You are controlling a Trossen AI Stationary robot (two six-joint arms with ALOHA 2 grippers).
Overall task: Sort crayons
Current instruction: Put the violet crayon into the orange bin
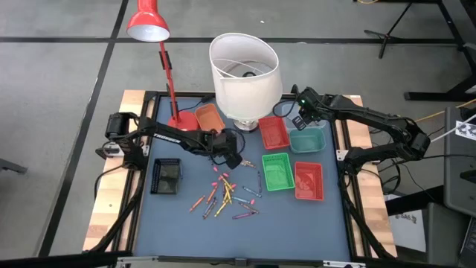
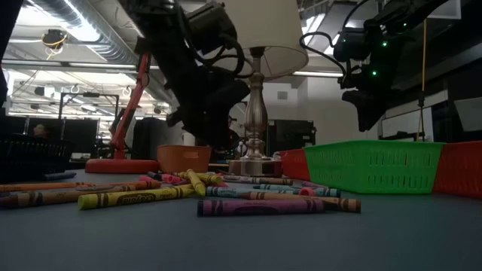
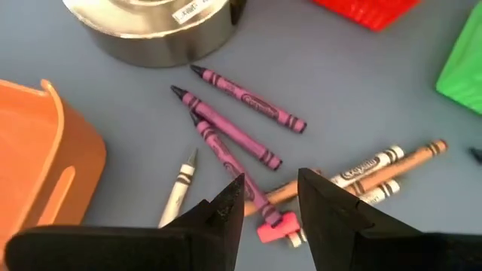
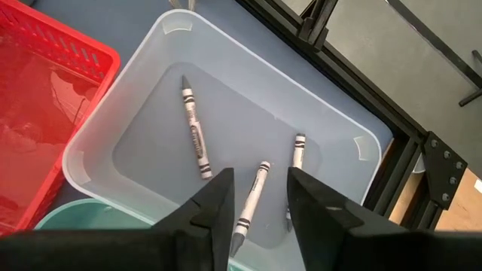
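Several crayons (image 1: 227, 195) in mixed colours lie loose on the blue mat. My left gripper (image 1: 235, 154) hangs open just above the far end of the pile. In the left wrist view its fingers stand either side of a purple crayon (image 3: 226, 154) and a pink one (image 3: 275, 227), touching neither. My right gripper (image 4: 254, 202) is open over a clear tray (image 4: 113, 113) at the far right. In that tray lie three grey-white crayons (image 4: 194, 132), one of them (image 4: 252, 192) showing between the fingers.
A white-shaded lamp (image 1: 244, 71) with a metal base (image 3: 151, 30) stands at the back centre, a red desk lamp (image 1: 149, 22) at the back left. Orange (image 3: 38, 158), red (image 1: 273, 132), teal (image 1: 306, 139), green (image 1: 277, 171), second red (image 1: 309, 181) and black (image 1: 166, 176) trays ring the pile.
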